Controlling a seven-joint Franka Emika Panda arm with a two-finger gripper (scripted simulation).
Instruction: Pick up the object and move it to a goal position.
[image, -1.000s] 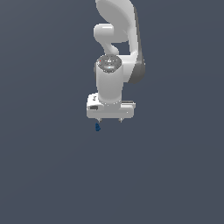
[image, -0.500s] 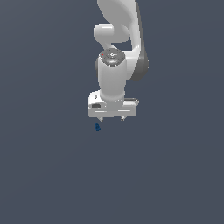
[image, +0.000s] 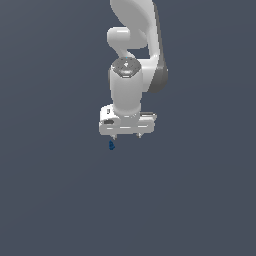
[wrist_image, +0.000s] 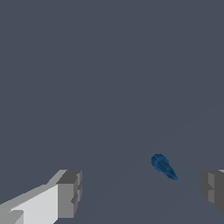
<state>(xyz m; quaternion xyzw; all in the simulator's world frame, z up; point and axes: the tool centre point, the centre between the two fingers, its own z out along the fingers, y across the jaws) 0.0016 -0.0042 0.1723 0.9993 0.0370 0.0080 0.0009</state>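
Note:
The object (image: 111, 145) is a tiny dark blue blob lying on the flat grey surface. In the exterior view it sits just below the white gripper (image: 127, 135), under its finger on the exterior view's left. The gripper points down and is open, with its two short fingertips (image: 114, 135) wide apart. In the wrist view the object (wrist_image: 163, 166) lies between the two grey fingers (wrist_image: 70, 193), nearer to one of them. The gripper (wrist_image: 140, 190) holds nothing.
The white arm (image: 134, 45) rises behind the gripper toward the top of the exterior view. The plain grey surface (image: 55, 190) spreads all around, with no other objects in sight.
The gripper has drifted slightly toward the exterior view's right and turned a little. The blue object has not moved. The fingers stay open.

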